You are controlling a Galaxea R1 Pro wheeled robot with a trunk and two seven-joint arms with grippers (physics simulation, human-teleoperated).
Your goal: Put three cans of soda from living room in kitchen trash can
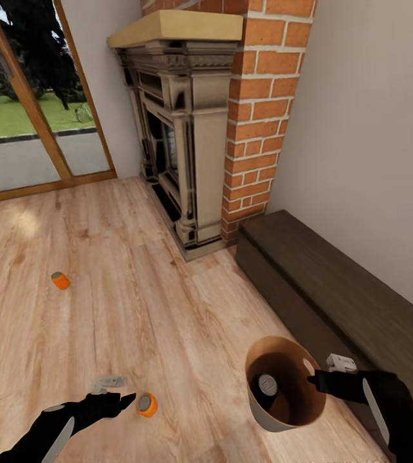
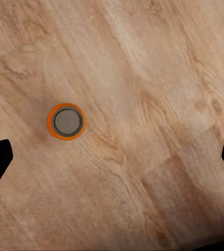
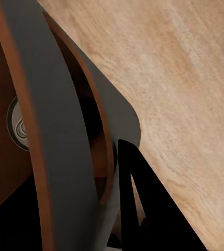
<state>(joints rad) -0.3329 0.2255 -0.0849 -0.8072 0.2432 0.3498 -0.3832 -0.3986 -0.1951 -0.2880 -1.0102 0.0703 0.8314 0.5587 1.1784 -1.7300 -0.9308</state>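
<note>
The right gripper (image 1: 312, 379) pinches the tan-brown rim of the grey tapered waste bin (image 1: 258, 411), holding it off the pale plank floor (image 1: 168, 308) — likely so cans can be dropped in on the spot. One silver-topped can (image 1: 268, 385) already stands inside. The left gripper (image 1: 124, 400), jaws spread wide, hovers just beside an upright orange soda can (image 1: 146, 404); another orange can (image 1: 60, 280) stands upright, well apart, towards the glass door (image 1: 33, 103)
</note>
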